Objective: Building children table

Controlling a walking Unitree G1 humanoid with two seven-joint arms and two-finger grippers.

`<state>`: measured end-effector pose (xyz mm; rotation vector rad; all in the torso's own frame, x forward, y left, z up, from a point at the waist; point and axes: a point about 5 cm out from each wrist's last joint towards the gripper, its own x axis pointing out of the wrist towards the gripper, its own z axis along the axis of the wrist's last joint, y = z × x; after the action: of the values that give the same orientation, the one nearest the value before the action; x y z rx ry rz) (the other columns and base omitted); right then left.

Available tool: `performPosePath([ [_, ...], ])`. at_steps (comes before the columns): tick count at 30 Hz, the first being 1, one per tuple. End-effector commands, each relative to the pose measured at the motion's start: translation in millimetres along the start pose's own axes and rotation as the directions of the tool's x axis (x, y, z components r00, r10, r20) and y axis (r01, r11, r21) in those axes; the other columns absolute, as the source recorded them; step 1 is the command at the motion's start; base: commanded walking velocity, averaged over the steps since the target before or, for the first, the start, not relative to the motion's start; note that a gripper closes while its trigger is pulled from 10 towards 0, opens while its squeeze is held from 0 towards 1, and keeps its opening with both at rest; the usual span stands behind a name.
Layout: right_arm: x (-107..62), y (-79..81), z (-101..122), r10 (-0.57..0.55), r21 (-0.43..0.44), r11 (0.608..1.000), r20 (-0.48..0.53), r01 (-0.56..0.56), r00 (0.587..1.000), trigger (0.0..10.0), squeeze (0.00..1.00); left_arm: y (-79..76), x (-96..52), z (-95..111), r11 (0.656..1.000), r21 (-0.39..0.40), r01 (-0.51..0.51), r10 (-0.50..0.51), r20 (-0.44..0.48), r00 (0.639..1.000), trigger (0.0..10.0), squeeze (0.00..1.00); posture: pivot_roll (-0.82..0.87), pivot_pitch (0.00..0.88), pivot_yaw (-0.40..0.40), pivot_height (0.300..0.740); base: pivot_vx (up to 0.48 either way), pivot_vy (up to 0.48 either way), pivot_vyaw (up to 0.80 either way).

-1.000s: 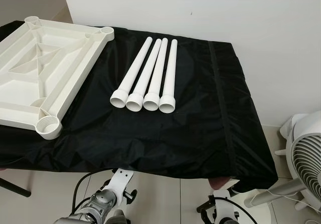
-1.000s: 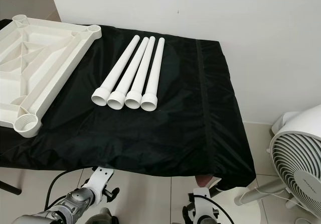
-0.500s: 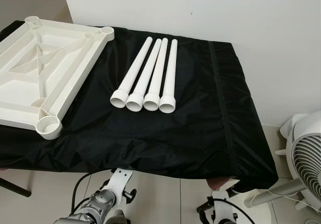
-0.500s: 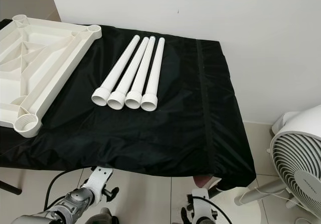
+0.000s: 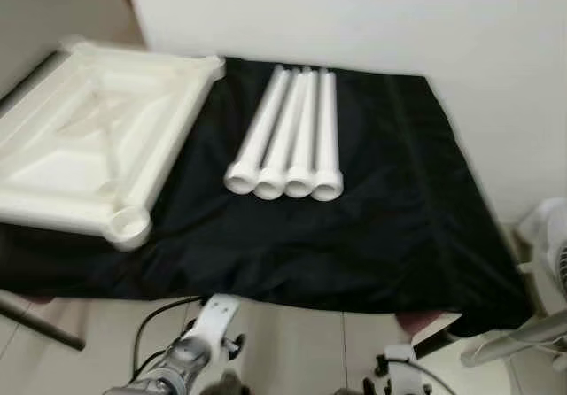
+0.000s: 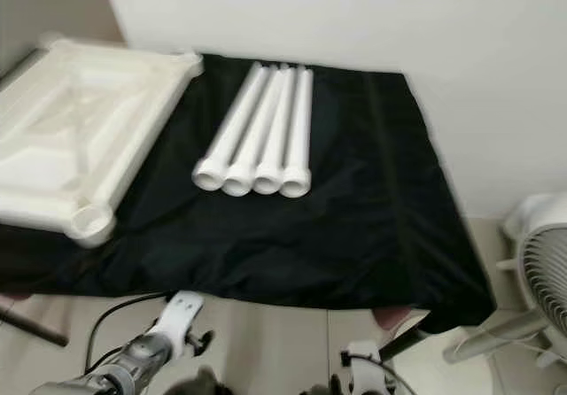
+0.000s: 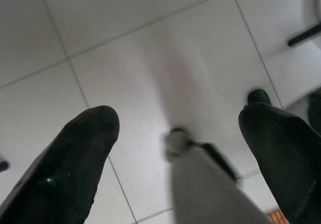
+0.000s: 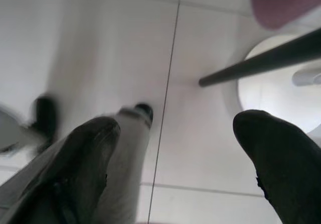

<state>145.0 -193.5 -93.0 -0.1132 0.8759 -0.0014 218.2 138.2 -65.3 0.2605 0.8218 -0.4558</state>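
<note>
Black-draped desk (image 5: 381,227) takes up most of the view. The white tabletop (image 5: 97,147) lies upside down at its left end, one corner socket near the front edge. The four legs (image 5: 288,134) lie side by side mid-desk, touching, wide ends toward the robot. Both arms hang low over the tiled floor (image 7: 150,58): left gripper (image 7: 178,128) and right gripper (image 8: 175,128), jaws wide apart and holding nothing.

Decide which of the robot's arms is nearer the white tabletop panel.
Left. The left arm hangs below the table's near edge beneath the tabletop panel; the right arm hangs farther right.
</note>
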Motion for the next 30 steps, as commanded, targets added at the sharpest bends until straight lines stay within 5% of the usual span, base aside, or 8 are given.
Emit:
performPosePath([
  [1,-0.4,5.0,-3.1,0.015,-0.003,1.000,-0.017,-0.015,1.000,10.0,0.00,9.1,-2.4,-3.0,0.999,0.007,-0.040,0.040,-0.013,0.999,10.0,0.00,0.05,0.000,-0.048,0.740,0.000,0.412,0.00],
  [8,-0.7,3.7,-3.8,0.016,-0.012,1.000,-0.021,-0.016,1.000,10.0,0.00,9.2,-2.7,-3.7,0.999,0.014,-0.041,0.041,-0.015,0.999,10.0,0.00,0.06,0.000,-0.051,0.740,0.000,0.361,0.00],
  [30,-2.3,5.2,-8.5,0.015,-0.018,1.000,-0.035,-0.016,0.999,10.0,0.00,5.6,-3.9,-5.1,0.989,0.149,0.020,-0.019,-0.006,1.000,10.0,0.00,0.07,0.000,-0.044,0.740,0.000,-0.013,0.00],
])
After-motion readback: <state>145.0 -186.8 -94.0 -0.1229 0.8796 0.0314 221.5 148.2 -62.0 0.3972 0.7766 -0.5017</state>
